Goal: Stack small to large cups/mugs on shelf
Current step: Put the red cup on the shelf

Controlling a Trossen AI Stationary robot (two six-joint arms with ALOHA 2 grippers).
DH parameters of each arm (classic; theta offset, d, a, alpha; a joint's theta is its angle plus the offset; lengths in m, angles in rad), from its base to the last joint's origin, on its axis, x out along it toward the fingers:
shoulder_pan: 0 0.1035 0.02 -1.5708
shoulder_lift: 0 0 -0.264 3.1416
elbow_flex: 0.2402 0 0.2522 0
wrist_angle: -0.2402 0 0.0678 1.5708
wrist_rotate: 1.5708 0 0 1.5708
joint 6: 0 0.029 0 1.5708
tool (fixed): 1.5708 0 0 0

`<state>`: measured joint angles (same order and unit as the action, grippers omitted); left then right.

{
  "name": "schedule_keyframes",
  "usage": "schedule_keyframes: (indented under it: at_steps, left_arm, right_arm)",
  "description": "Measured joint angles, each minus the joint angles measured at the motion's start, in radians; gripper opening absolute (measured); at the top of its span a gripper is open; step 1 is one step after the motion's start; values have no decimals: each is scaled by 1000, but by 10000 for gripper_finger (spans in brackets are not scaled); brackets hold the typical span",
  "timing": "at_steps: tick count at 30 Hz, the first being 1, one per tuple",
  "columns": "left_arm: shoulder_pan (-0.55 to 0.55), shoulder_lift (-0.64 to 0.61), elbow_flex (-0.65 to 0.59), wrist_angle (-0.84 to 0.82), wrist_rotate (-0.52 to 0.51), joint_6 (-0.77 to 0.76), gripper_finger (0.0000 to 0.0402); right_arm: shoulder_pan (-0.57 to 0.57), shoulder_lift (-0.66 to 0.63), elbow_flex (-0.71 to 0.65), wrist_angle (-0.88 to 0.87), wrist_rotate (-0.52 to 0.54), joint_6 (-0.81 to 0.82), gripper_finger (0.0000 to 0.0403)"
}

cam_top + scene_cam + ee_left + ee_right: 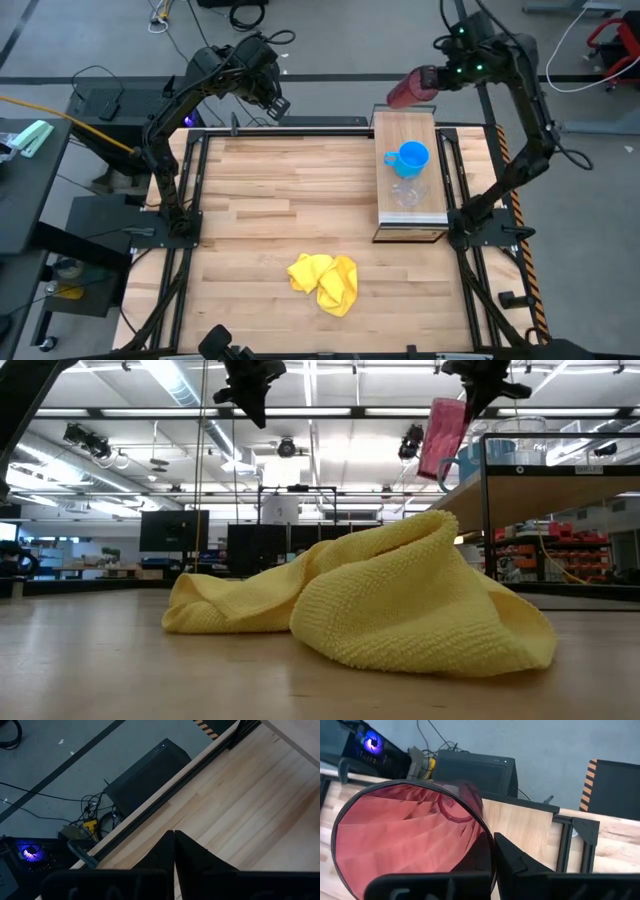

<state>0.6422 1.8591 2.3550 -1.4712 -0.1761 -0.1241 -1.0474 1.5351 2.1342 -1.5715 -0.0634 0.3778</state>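
Note:
My right gripper (437, 80) is up in the air over the far end of the shelf (395, 215) and is shut on the dark red ribbed tumbler (408, 89). On the shelf stand the blue mug (411, 156) and, nearer to the front, the small clear cup (408, 193). The low view shows the tumbler (442, 436) hanging high beside the shelf's pale edge (560, 482). My left gripper (276, 102) hovers shut and empty over the table's far edge, its fingertips together in the left wrist view (174, 834). My right gripper holds the tumbler by its wall at the open rim (489, 845). One finger (517, 857) lies outside the wall; the other is visible in front of the red inner wall, so it is inside. The fingers slant down from above. The tumbler hangs tilted, base lowest, clear of shelf and table.
A crumpled yellow cloth (325, 282) lies on the wooden tabletop (280, 190) near its front edge. It fills the foreground in the low view (380, 595). Black frame rails run along the table's sides, and a computer case and cables sit on the floor beyond the far edge.

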Motion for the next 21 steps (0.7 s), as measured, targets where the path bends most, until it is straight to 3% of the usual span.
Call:
schedule_keyframes:
  at_steps: [5,11,21]
  left_arm:
    - [0,0,0,0,0,-2,21]
    - [0,2,0,2,0,1,20]
    - [2,8,-1,20,0,5,12]
  right_arm:
    - [-38,-21,-30,3,-7,16,5]
    - [-31,-88,-191,-4,-5,-30,5]
    - [-7,-122,-210,1,7,12,5]
